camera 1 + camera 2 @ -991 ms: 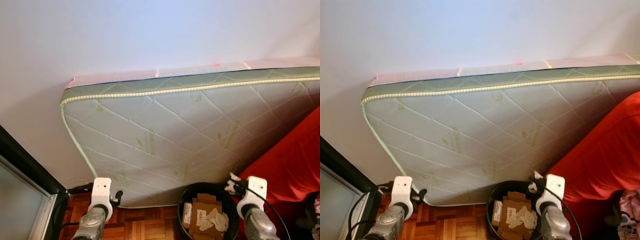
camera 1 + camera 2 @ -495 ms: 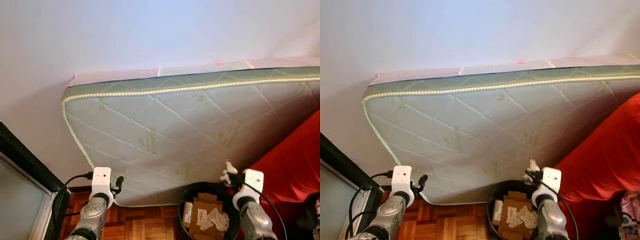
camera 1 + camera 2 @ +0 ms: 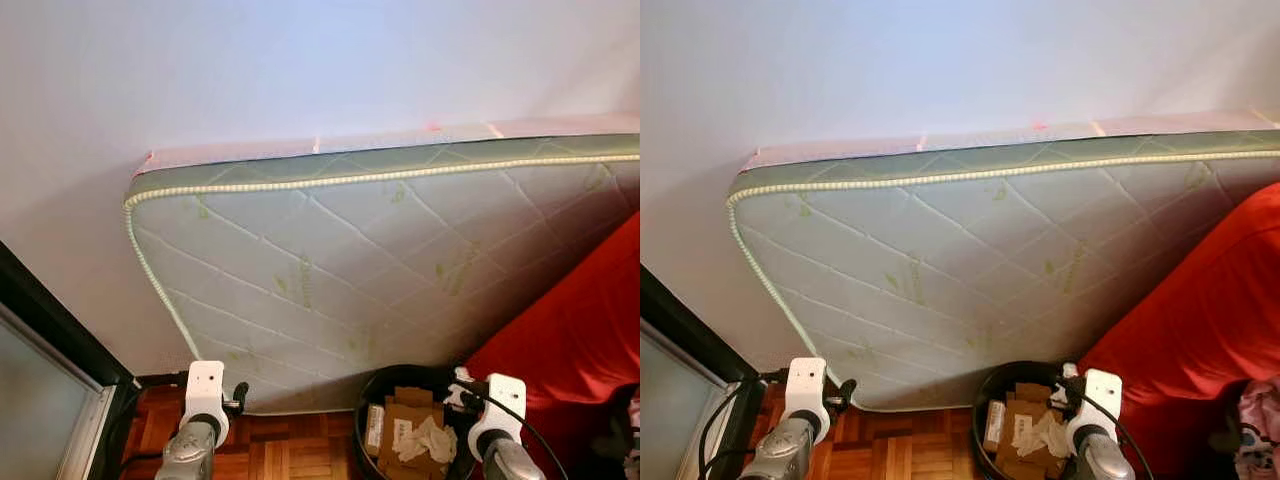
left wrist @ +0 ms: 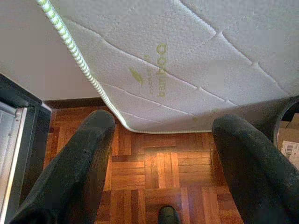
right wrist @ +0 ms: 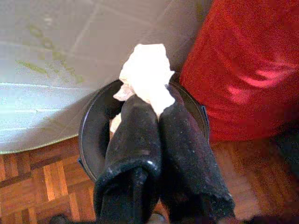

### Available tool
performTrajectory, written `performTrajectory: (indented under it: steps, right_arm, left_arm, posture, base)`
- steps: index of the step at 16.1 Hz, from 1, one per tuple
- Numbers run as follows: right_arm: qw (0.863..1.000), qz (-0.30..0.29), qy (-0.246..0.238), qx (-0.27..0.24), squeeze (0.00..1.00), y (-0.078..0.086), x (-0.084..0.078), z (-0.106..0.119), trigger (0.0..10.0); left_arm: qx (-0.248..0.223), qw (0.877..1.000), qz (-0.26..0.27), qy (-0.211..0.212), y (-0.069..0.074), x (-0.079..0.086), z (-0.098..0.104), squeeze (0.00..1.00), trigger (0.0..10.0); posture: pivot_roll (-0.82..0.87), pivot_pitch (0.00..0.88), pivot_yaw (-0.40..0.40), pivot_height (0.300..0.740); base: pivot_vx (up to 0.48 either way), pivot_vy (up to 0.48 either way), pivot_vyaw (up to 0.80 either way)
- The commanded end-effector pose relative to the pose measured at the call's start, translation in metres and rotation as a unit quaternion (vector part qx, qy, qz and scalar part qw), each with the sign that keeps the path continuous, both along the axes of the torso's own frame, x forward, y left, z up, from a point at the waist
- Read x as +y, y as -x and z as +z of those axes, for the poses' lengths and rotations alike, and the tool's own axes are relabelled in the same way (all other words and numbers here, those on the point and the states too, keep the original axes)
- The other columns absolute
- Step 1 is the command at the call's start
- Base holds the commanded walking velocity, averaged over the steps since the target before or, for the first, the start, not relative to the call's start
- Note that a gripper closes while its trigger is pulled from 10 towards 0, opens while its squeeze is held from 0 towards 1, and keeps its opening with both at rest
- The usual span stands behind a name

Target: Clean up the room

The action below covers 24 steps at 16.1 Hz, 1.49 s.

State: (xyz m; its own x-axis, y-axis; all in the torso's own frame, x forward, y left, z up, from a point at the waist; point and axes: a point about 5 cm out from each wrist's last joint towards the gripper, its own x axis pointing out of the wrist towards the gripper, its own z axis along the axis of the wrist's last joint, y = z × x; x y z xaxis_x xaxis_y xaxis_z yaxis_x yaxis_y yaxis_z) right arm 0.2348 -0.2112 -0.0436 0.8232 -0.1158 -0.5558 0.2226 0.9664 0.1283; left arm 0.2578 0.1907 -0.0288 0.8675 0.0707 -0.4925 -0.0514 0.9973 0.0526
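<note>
The right hand (image 5: 156, 109) was clamped on a crumpled white tissue (image 5: 145, 74), its two fingers pressed together with the wad sticking out past the tips. In the right wrist view the tissue hung directly above the black bin (image 5: 93, 130), which stood on the wood floor (image 4: 163, 172) against the mattress (image 3: 350, 260) and just beside the red cover (image 3: 590, 330). The bin already held flattened cardboard (image 3: 405, 420) and another crumpled white paper (image 3: 428, 438), so part of the tidying looked done. The piece in hand had not yet been dropped, and letting it go into the bin seemed the step remaining here. The left hand (image 4: 161, 154) was held out over bare floor near the mattress corner, its fingers well apart and holding nothing. The visible floor showed no other litter, though how much of the room was left could not be judged from these views.
</note>
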Motion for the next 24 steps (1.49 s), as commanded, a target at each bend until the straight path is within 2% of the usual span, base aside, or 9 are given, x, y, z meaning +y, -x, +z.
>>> performTrajectory:
  steps: [1, 8, 14, 20, 24]
  right_arm:
    - [1.000, -0.005, -0.005, -0.002, 0.00, -0.001, 0.000, 0.001, 10.0]
    - [1.000, -0.016, -0.008, -0.016, 0.00, -0.004, -0.001, 0.004, 10.0]
    - [1.000, -0.012, -0.017, -0.006, 0.00, 0.007, 0.004, -0.004, 10.0]
    - [1.000, -0.017, -0.019, -0.015, 0.00, 0.003, 0.003, -0.001, 10.0]
    - [0.999, -0.013, -0.022, -0.019, 0.00, 0.004, 0.004, -0.001, 10.0]
  left_arm:
    - [0.001, 1.000, 0.000, 0.000, -0.001, 0.002, 0.001, 0.00, 10.0]
    - [-0.005, 1.000, 0.002, 0.015, -0.013, -0.001, 0.009, 0.00, 10.0]
    - [0.004, 1.000, 0.008, 0.020, -0.012, 0.002, 0.007, 0.00, 10.0]
    - [0.007, 1.000, 0.010, 0.021, -0.009, 0.005, 0.005, 0.00, 10.0]
    - [-0.002, 1.000, 0.008, 0.020, -0.011, 0.004, 0.008, 0.00, 10.0]
  posture:
    - [-0.09, 0.000, 0.022, 0.740]
    - [-0.09, 0.000, 0.019, 0.740]
    - [-0.09, 0.000, 0.018, 0.740]
    - [-0.09, 0.000, 0.016, 0.740]
    - [-0.09, 0.000, 0.014, 0.740]
  base:
    - [0.000, 0.000, 0.00]
    - [0.000, 0.000, 0.00]
    - [0.228, 0.000, -0.61]
    - [0.000, 0.000, 0.00]
    - [0.169, 0.000, -0.70]
